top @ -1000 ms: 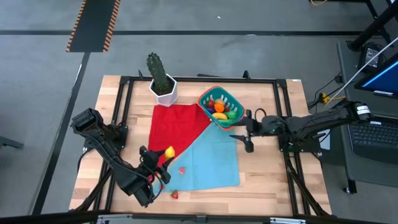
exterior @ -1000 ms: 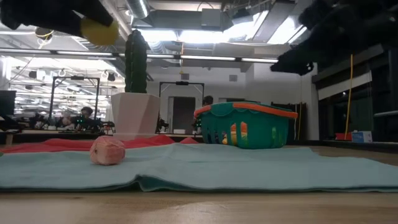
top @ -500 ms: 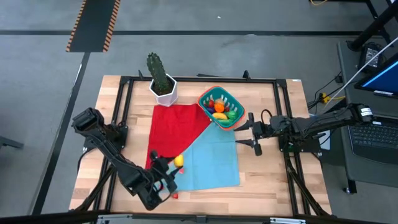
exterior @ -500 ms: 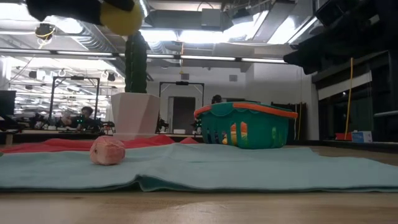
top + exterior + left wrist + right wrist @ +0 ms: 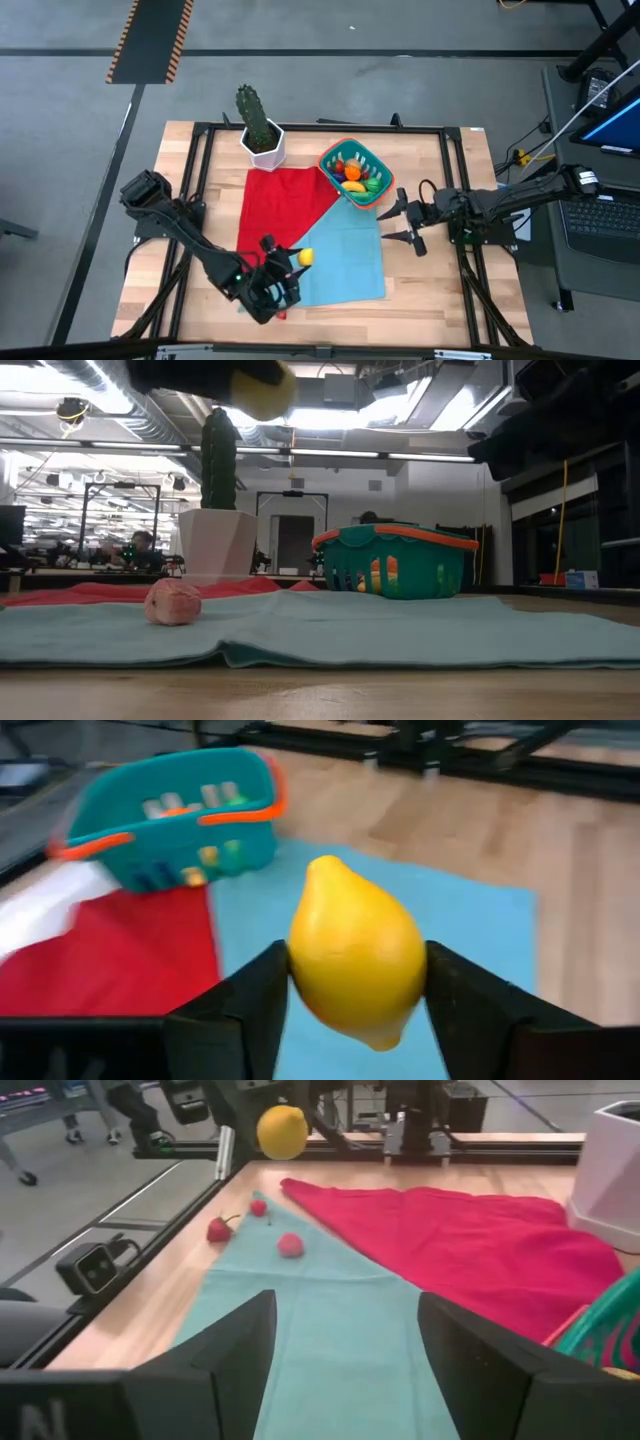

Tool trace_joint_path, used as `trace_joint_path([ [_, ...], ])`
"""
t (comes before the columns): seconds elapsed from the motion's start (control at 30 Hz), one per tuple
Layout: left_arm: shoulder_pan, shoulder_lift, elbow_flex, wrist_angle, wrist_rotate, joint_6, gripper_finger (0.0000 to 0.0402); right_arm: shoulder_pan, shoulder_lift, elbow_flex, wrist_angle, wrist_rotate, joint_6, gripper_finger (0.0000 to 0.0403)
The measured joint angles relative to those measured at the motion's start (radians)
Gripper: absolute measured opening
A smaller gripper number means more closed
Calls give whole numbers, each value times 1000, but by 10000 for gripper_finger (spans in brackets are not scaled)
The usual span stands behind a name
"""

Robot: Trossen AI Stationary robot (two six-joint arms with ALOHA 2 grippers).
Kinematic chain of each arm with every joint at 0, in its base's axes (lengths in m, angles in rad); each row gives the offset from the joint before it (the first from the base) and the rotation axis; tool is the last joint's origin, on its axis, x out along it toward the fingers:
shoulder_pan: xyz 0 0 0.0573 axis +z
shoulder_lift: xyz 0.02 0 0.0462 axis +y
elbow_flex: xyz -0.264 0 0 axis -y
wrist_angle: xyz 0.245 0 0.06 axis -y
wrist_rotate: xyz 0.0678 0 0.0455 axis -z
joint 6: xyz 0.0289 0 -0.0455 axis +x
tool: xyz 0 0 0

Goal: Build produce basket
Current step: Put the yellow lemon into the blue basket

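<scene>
On the wooden counter (image 5: 430,280), the small teal plastic basket with an orange-red rim (image 5: 354,172) sits at the far edge of a light-blue cloth (image 5: 345,255), toy produce inside. The left hand (image 5: 292,262) holds a smooth yellow toy lemon (image 5: 356,952) above the cloth. The right hand (image 5: 404,222), just right of the cloth, is spread wide and empty.

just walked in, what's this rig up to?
It is filling the teal basket with toy produce. The left gripper holds a yellow lemon in the air above the teal cloth, near the table's front edge, with the basket ahead of it. The basket already holds several pieces. Three small red pieces lie loose near the cloth's front corner. The right gripper waits open beside the basket, empty.
</scene>
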Motion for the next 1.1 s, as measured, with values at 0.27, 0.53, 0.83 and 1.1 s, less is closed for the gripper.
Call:
trace_joint_path([
  [0.27, 81, 1, -83, 347, 141, 286, 193, 51, 0, 0, -1, 1, 21, 245],
  [0.53, 168, 1, -212, 800, 358, 574, 193, 104, 0, 0, -1, 1, 28, 245],
  [0.83, 256, 1, -343, 1009, 451, 627, 193, 129, 0, 1, -2, 37, 42, 245],
  [1.1, 385, 1, -370, 1025, 606, 648, 193, 120, 0, 1, 5, 120, 18, 245],
])
